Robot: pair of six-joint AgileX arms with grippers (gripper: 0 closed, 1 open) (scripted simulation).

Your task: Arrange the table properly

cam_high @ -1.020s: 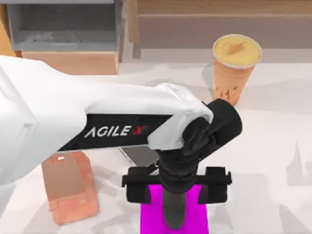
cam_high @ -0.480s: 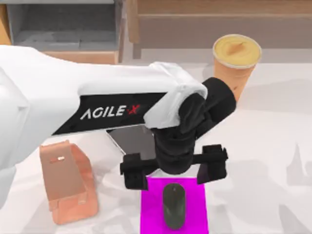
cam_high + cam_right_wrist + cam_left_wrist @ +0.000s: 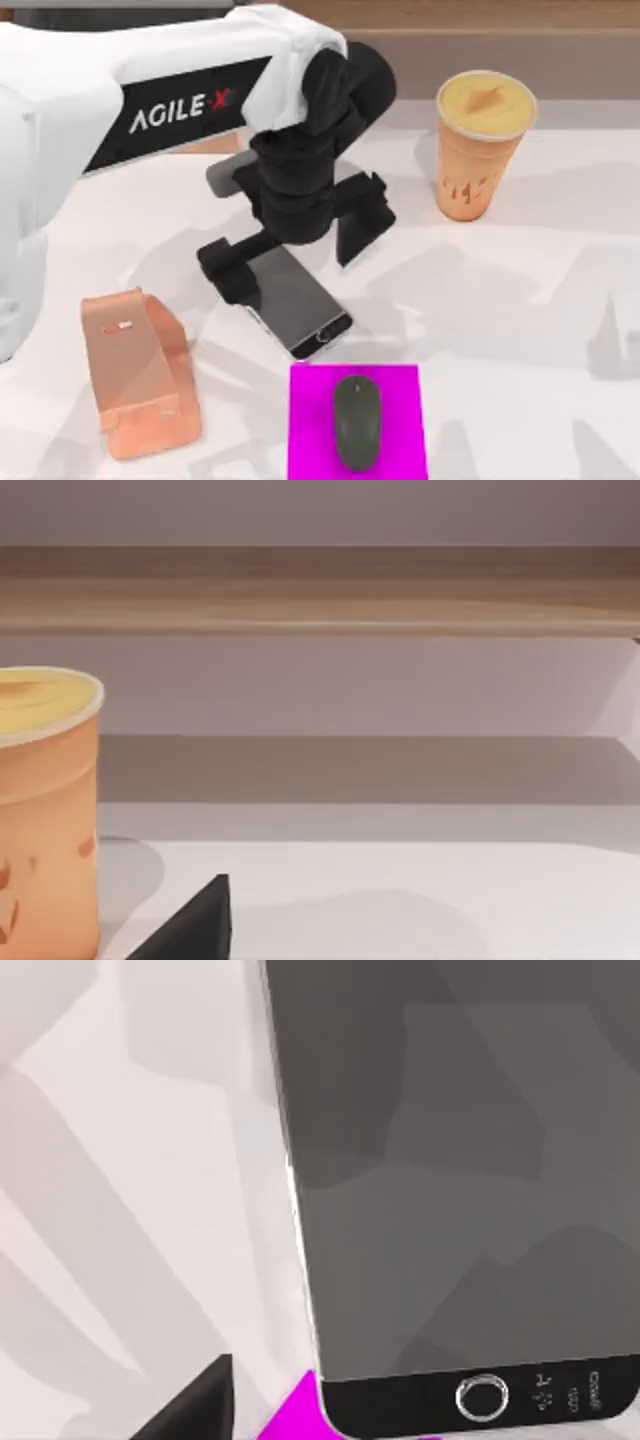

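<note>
left tool (image 3: 292, 240) moved off mouse (image 3: 357, 421) | open over phone (image 3: 296, 301) | table (image 3: 520, 300)

An office-style workstation is indicated: a white desk (image 3: 540, 300) carrying a phone (image 3: 295, 300), a mouse (image 3: 357, 422) on a magenta pad (image 3: 405, 400), and a wooden shelf (image 3: 320, 590).

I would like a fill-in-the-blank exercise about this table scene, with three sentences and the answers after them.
1. The dark mouse lies on the ____ pad.
2. The left pincer hangs open above the ____.
3. The orange cup stands on the table, toward its ____ side.

Missing words: magenta; phone; right
</note>
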